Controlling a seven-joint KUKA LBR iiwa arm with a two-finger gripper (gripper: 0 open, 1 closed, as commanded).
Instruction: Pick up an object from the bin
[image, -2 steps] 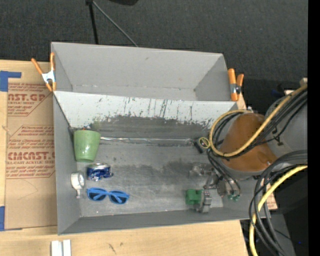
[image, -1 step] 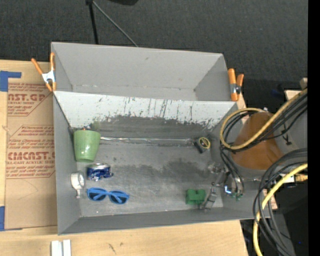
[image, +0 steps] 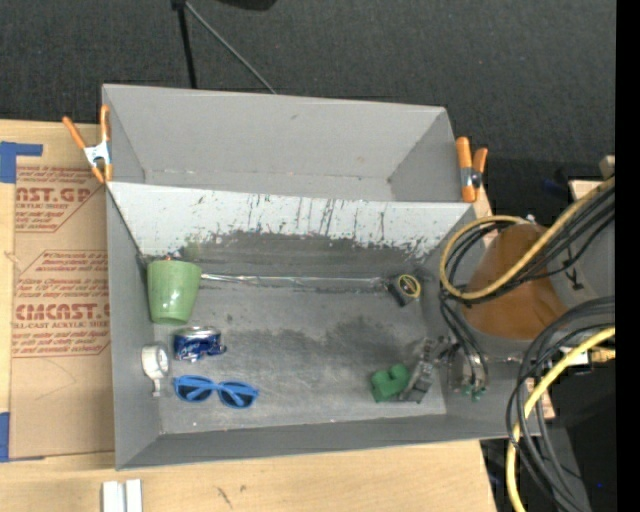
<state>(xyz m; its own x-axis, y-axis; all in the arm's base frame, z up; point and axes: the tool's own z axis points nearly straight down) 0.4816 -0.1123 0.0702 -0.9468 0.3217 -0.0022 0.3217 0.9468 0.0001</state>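
Close to the front wall of the grey metal bin (image: 280, 150) lies a small green rubbery lump (image: 390, 382). The gripper (image: 424, 372) sits low just right of that lump; I cannot tell if its claw is open or closed. Well left of the lump are blue plastic sunglasses (image: 217, 391), a small white round piece (image: 154, 362) and a crushed blue can (image: 198, 345). Farther back left is a pale green plastic cup (image: 172, 289), and behind the lump a small black-and-yellow ring (image: 405, 288)
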